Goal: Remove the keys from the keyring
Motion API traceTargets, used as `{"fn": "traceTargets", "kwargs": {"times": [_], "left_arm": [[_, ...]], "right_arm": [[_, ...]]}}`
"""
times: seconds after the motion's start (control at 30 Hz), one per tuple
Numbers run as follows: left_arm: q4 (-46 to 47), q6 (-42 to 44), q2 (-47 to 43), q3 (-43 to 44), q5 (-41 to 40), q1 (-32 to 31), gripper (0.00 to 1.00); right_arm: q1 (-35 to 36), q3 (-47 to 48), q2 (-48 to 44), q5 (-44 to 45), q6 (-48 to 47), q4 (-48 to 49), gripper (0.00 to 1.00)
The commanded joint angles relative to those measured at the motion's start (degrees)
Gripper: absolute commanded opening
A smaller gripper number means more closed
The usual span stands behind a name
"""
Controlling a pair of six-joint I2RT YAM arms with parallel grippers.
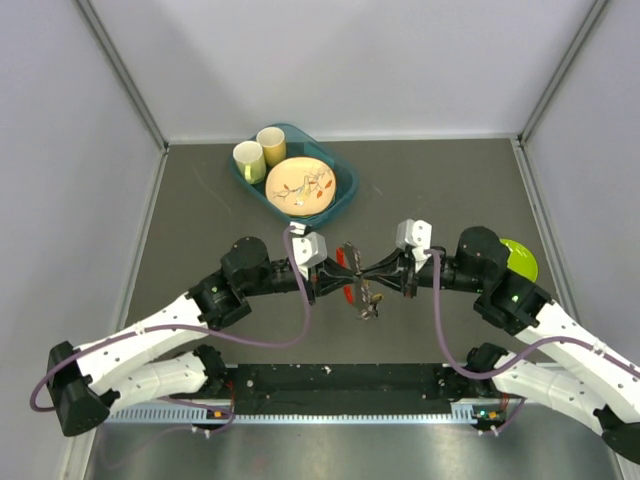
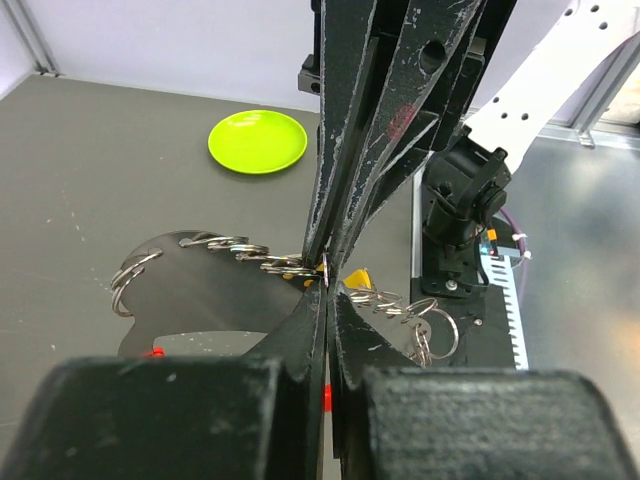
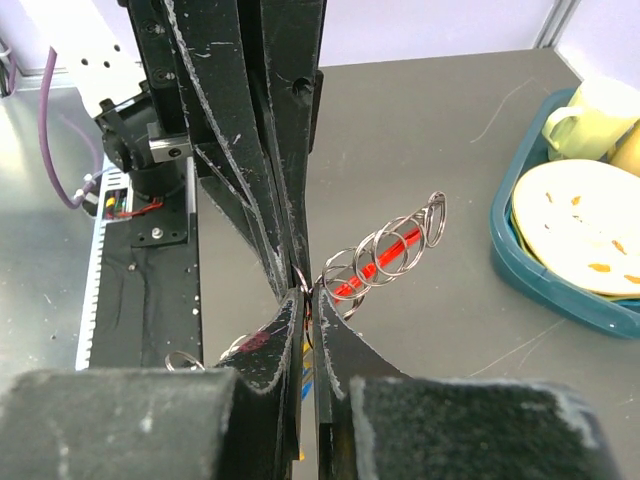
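My two grippers meet tip to tip above the middle of the table. The left gripper (image 1: 352, 272) and the right gripper (image 1: 377, 273) are both shut on the thin metal ring of the keyring (image 2: 325, 267), held in the air. The red clip (image 1: 345, 293) hangs beside the tips, and it shows in the right wrist view (image 3: 377, 265) behind a row of small rings (image 3: 392, 248). The keys (image 1: 369, 305) dangle below the tips. A yellow key head (image 2: 358, 277) shows in the left wrist view. Yellow and blue heads (image 3: 308, 362) peek between the right fingers.
A teal tray (image 1: 344, 195) at the back holds a patterned plate (image 1: 299, 187) and two yellow cups (image 1: 259, 150). A lime-green plate (image 1: 523, 259) lies behind the right arm. Grey walls close in the table on three sides.
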Motion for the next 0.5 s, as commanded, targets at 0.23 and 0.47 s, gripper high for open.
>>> {"fn": "traceTargets", "kwargs": {"times": [0.23, 0.47], "left_arm": [[1.6, 4.0, -2.5, 1.3, 1.2, 0.7, 0.0], [3.4, 1.3, -3.2, 1.3, 3.3, 1.7, 0.0]], "right_arm": [[0.3, 2.6, -0.2, 2.2, 1.4, -2.3, 0.28], [0.3, 2.0, -0.9, 2.0, 1.6, -3.6, 0.23]]}}
